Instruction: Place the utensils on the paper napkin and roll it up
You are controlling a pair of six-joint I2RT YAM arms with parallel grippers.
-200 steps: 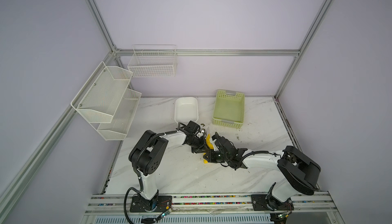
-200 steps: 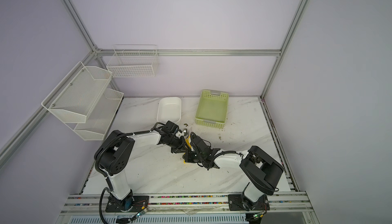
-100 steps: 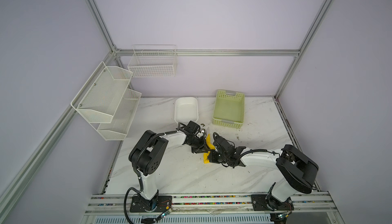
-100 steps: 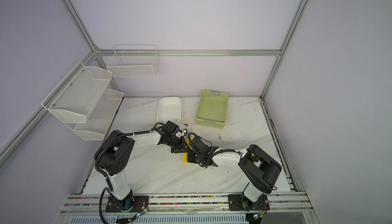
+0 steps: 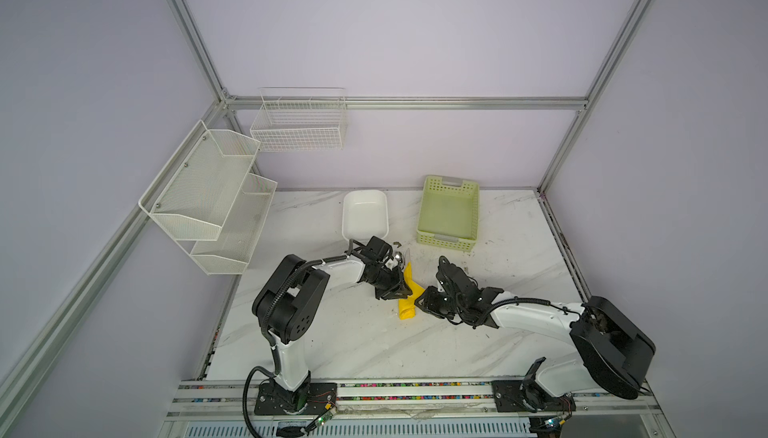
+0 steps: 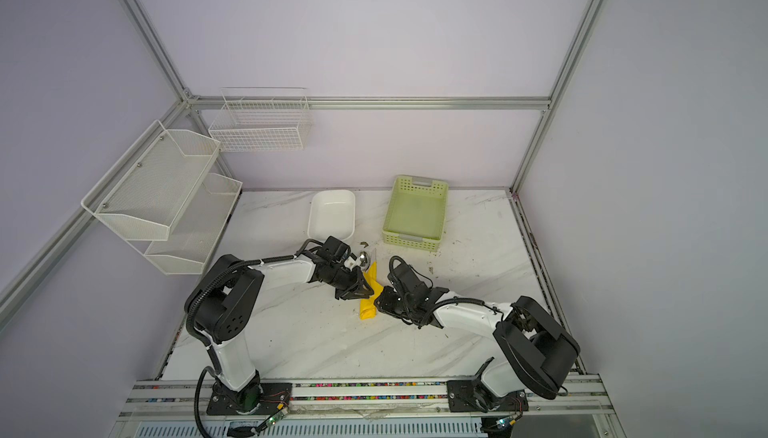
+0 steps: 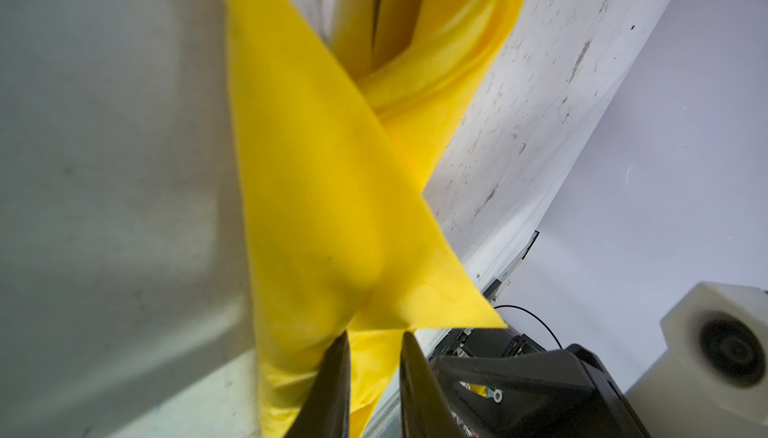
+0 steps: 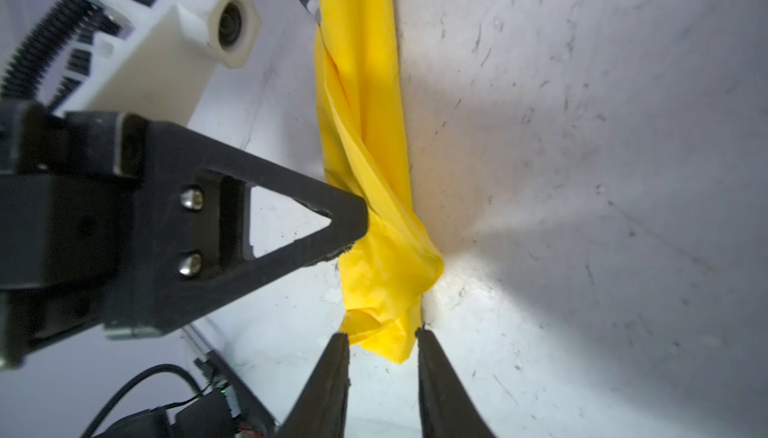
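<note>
Marble table (image 5: 332, 344): both arms meet near its middle.

Two-tier white mesh shelf (image 5: 208, 191), left wall: only bare mesh shows in both tiers. White wire basket (image 5: 299, 124), back wall: only its wire floor shows.

Pale green perforated basket (image 5: 444, 240), far side of the table: bare floor showing. White dish (image 5: 345, 216) just left of it: plain white inside.

The paper napkin (image 5: 407, 307) lies on the table between the two grippers, nearer than the dish and basket. It is rolled into a loose yellow tube with one pointed flap free.

Left gripper (image 7: 374, 348): fingertips close together, pinching napkin fabric at the side of the roll.

Right gripper (image 8: 380, 336): released, jaws parted to either side of the roll's near end.

The utensils (image 6: 364, 258): a silver spoon bowl sticks out of the roll's far end. The left wrist view shows a slim dark metal edge inside the tube. The handles are hidden by paper.
</note>
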